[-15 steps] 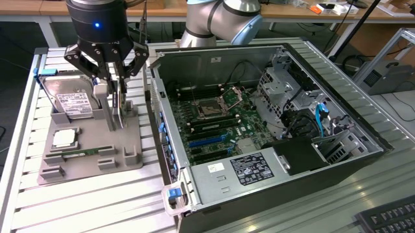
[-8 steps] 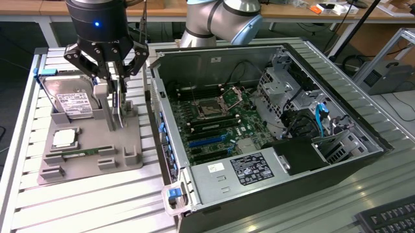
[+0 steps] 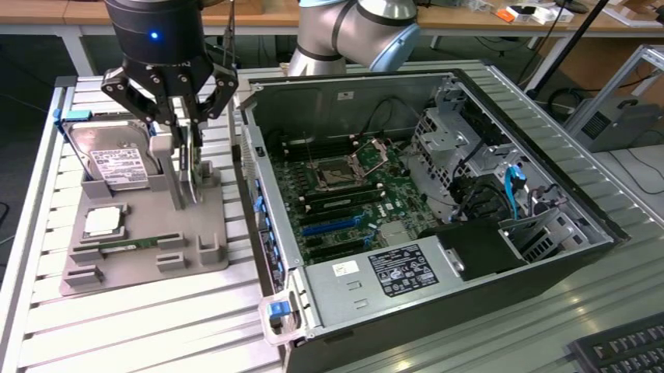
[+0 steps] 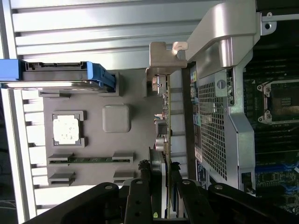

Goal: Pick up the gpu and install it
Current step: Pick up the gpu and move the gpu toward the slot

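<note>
the claw grips the gpu by its upper edge, upright over the grey parts tray beside the open pc case; likely light, stiff, fragile, best held by the board's edges.

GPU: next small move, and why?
Probably a short, straight lift. The end effector looks closed on the gpu, which stands on edge with its low end apparently at the grey tray. Rising first should free it before any travel toward the open case.
</note>
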